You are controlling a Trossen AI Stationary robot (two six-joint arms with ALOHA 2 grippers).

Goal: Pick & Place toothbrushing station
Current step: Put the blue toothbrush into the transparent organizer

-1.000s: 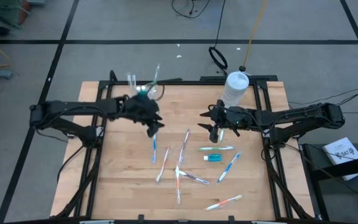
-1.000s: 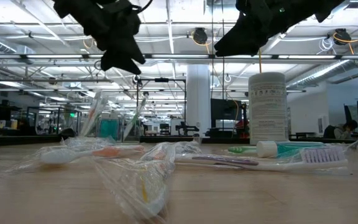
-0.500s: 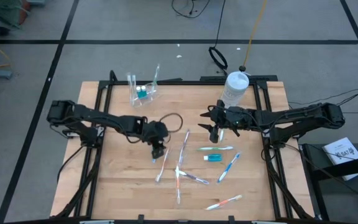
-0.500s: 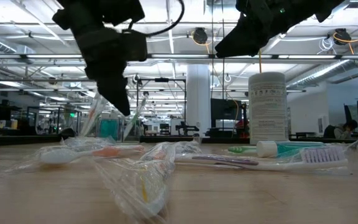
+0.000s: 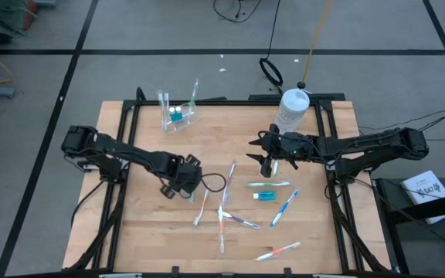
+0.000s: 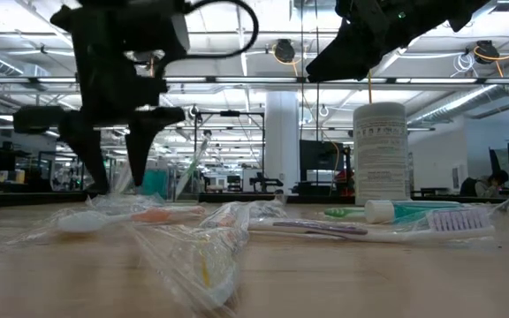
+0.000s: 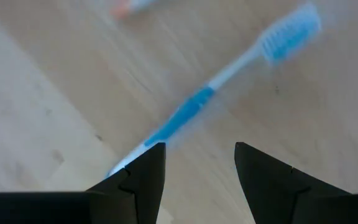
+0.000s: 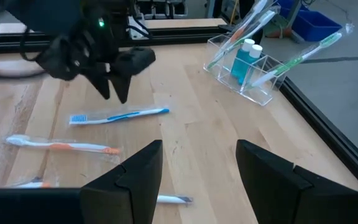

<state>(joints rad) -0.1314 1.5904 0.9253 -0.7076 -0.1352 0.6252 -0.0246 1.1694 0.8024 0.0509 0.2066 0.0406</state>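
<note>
Bright, even overhead room light; the left wrist view's blue toothbrush (image 7: pixel 191 112) is blurred.

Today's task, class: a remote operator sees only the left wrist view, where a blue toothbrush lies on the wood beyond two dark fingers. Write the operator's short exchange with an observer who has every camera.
Operator: I see the blue toothbrush. Where is the holder it belongs in?
Observer: The clear holder stands at the table's edge, the same edge as the white bottle. It already has teal tubes and toothbrushes in it.
Operator: Is the other arm in my way?
Observer: No. The right gripper hovers open beside the white bottle, apart from your toothbrush.
</note>
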